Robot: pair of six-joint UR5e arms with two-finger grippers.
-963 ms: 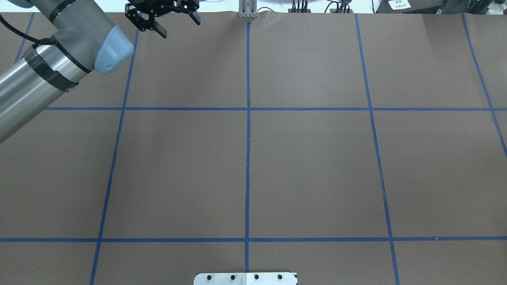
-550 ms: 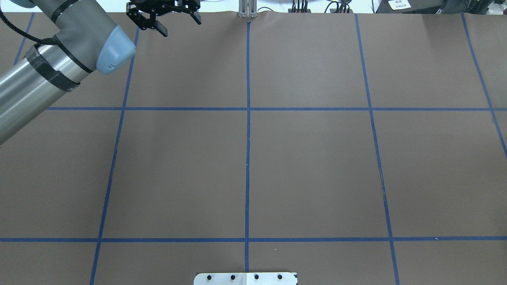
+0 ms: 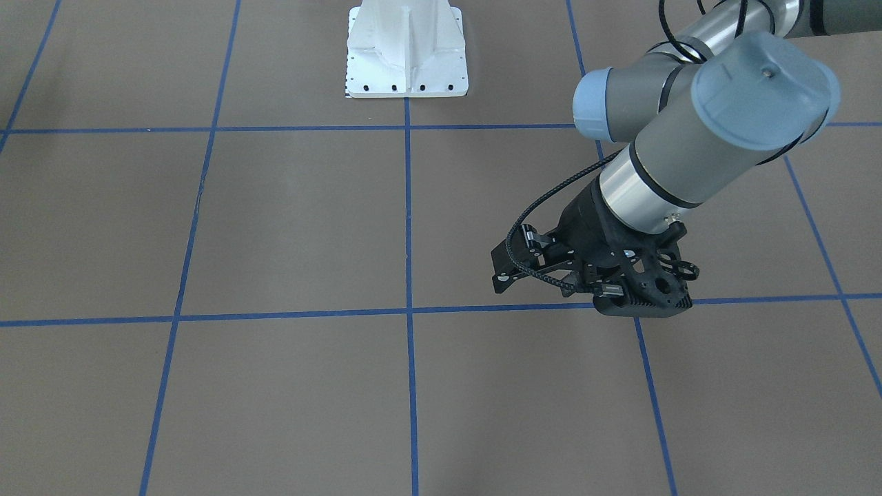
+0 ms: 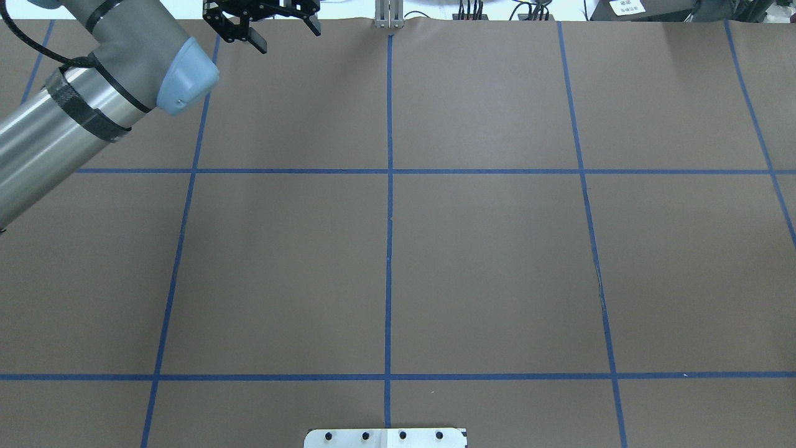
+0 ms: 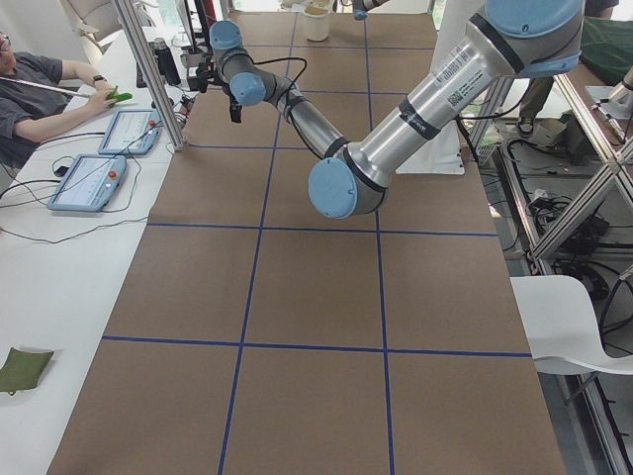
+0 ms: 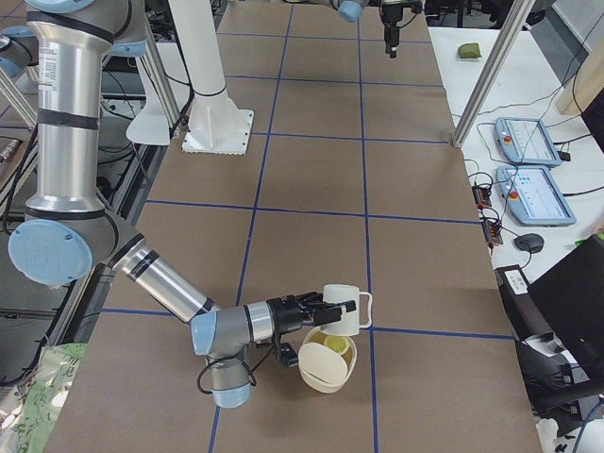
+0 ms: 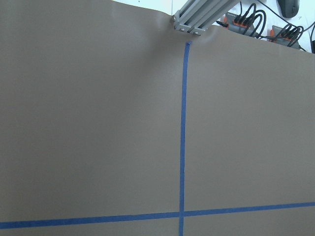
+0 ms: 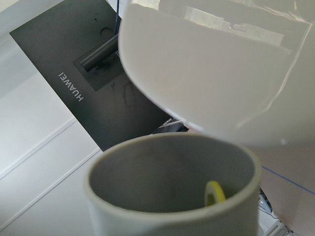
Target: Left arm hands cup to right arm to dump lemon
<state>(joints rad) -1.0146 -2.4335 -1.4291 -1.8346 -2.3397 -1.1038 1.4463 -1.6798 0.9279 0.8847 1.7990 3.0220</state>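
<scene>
Item: two-arm station on a brown-papered table (image 4: 485,261) ruled into squares by blue tape lines (image 4: 388,249). Left arm (image 4: 93,81): reaches to the table's far edge, left of the centre line. Left gripper (image 4: 285,36): fingers spread wide with nothing between them, hanging above bare paper (its wrist camera shows paper, tape, an aluminium post foot (image 7: 197,17), cables and a mouse). Right arm (image 6: 160,278): folded low at the table's right end, forearm nearly level. Right gripper (image 6: 321,308): shown only in the right side view, tips at the cup's wall; whether it is clamped there cannot be told. Cup (image 6: 343,311): white mug, handle turned away from the gripper, raised off the table directly over a cream bowl (image 6: 319,376) whose mouth leans up toward it. In the right wrist view the cup's grey inside faces the camera, with a yellow sliver at its rim. Lemon (image 6: 335,347): yellow-green, in the bowl's mouth just beneath the cup; whether it touches the cup cannot be told. Also: white arm mount (image 3: 406,52) bolted at the robot's side of the table; a person (image 5: 40,89) seated at a side desk.
</scene>
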